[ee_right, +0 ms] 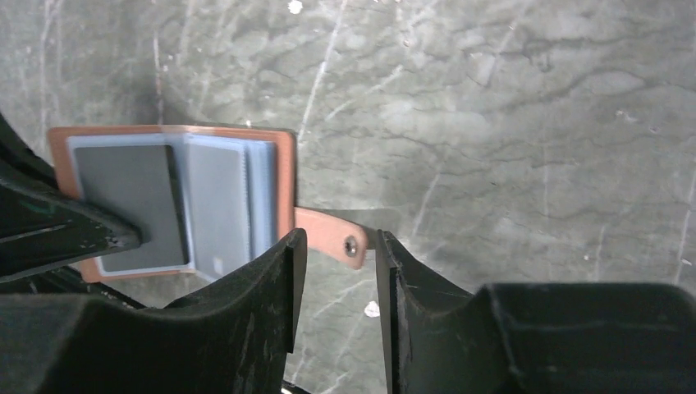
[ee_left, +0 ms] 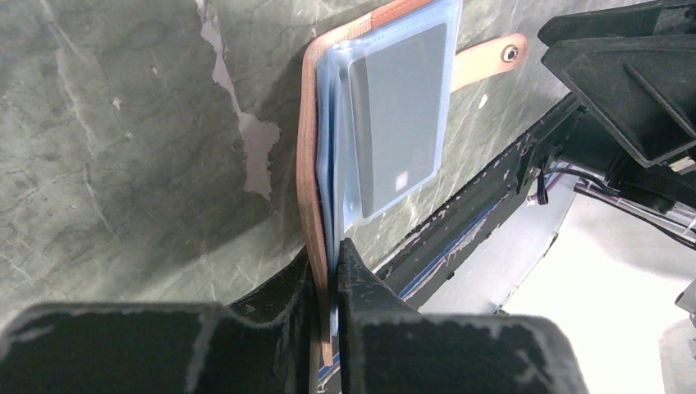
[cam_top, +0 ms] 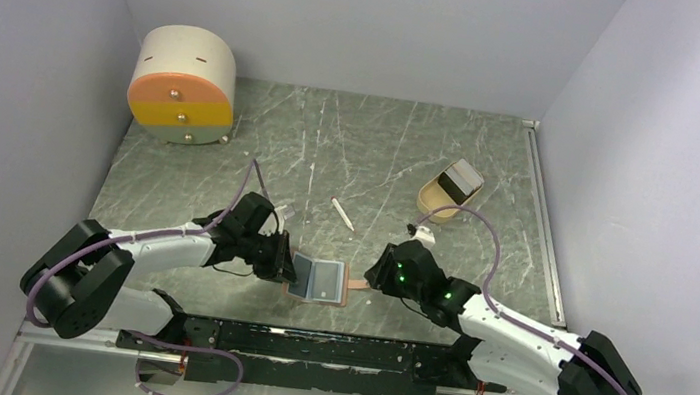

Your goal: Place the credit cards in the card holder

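Left gripper (ee_left: 332, 258) clamps holder (ee_left: 394, 115) open, near edge; right gripper (ee_right: 335, 246) open over strap (ee_right: 322, 228). Next: fetch card (cam_top: 462, 178), far right.

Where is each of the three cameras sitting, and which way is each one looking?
Top external: above and behind the bases, looking down on the table; both arms show, left hand and right hand flanking the card holder.
Left wrist: on the left arm, looking along its fingers, clamped on the card holder's brown cover; the right arm shows top right.
Right wrist: on the right arm, looking down past its open fingers at the strap.
Shared: all three show the card holder.
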You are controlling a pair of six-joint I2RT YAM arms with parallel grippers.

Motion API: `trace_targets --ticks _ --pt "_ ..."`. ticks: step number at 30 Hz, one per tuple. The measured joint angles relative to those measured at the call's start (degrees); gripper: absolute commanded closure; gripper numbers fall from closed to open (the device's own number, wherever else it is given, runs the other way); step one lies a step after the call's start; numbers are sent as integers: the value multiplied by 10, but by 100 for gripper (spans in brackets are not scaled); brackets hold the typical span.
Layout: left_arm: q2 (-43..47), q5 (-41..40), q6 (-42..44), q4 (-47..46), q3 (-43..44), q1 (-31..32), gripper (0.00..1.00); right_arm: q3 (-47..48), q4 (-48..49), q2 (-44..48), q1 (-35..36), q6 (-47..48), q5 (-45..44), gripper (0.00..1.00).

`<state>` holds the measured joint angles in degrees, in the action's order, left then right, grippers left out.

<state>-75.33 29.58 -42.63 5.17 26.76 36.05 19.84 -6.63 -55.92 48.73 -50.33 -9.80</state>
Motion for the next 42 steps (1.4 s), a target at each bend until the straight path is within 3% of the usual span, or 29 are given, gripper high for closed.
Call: trace_targets --ticks 16,21,36,39,42 --pt "0 0 -4 7 0 0 86 -44 78 -45 -36 -34 60 79" --pt "-1 0 -5 6 1 0 86 -59 99 -25 -37 -44 76 100" --pt "3 54 -30 -58 0 0 67 -78 133 7 -37 -48 104 100" --pt "3 77 -40 -85 0 0 63 -74 138 -4 -38 -47 106 92" --pt "3 99 -53 -117 0 0 60 -65 139 -18 -38 -44 107 91"
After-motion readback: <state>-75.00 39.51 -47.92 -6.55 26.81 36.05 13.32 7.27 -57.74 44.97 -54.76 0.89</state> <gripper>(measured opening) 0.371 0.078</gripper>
